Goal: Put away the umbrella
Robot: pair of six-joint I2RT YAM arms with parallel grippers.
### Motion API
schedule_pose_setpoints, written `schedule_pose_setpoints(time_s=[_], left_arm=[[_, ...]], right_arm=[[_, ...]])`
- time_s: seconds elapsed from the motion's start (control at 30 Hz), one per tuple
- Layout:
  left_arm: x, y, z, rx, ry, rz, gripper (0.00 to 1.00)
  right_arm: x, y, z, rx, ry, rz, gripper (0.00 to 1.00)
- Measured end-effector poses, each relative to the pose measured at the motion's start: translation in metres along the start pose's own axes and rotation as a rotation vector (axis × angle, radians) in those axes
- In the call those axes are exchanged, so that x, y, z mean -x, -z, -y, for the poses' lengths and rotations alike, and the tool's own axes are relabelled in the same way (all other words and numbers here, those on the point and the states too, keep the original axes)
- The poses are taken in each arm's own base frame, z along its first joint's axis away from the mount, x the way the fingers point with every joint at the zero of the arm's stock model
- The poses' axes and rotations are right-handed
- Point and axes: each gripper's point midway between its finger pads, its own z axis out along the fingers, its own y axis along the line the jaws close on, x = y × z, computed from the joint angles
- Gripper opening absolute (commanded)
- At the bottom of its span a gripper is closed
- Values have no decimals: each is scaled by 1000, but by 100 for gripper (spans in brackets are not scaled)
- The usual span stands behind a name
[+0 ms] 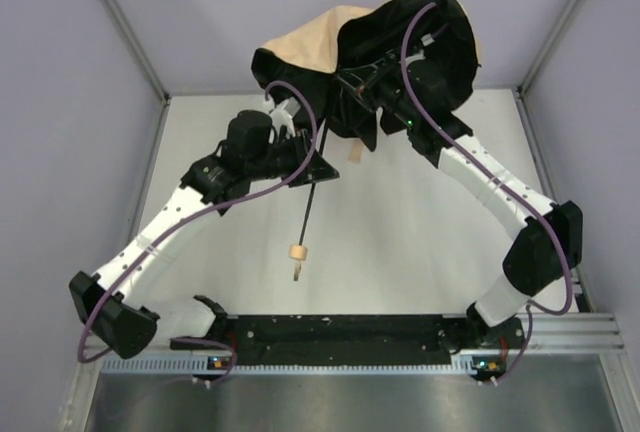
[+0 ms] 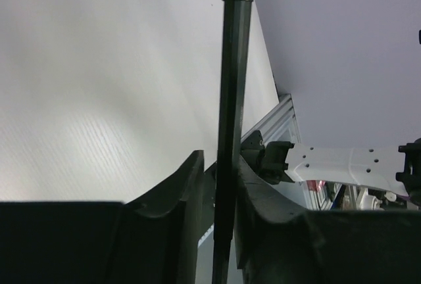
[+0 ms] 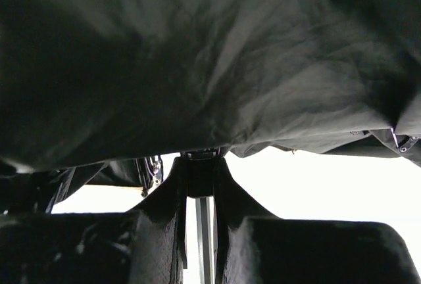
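The umbrella (image 1: 305, 40) is seen half-open at upper centre of the top view — beige outside, black beneath. Its thin shaft (image 1: 308, 210) is flanked by the left end effector (image 2: 220, 165), grip not discernible — the right end effector (image 3: 200, 165) is clamped on the umbrella's underside.

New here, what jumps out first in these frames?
The umbrella, half collapsed, beige outside and black inside, held over the far end of the table. The right gripper is clamped on a black part beneath it; its thin shaft passes between the left gripper's fingers, tan handle at the near end.
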Motion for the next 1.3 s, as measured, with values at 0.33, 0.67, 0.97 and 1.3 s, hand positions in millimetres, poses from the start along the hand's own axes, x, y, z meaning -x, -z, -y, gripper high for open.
schedule_pose_setpoints(time_s=[0.33, 0.67, 0.97, 1.3], left_arm=[[-33, 26, -2, -17, 17, 90, 11], [-19, 25, 1, 9, -48, 58, 0], [-31, -3, -10, 86, -26, -170, 0], [-32, -15, -11, 76, -31, -200, 0]], right_arm=[[-21, 4, -30, 83, 19, -102, 0], [-11, 8, -28, 120, 38, -34, 0], [12, 30, 55, -70, -41, 203, 0], [21, 39, 67, -95, -71, 280, 0]])
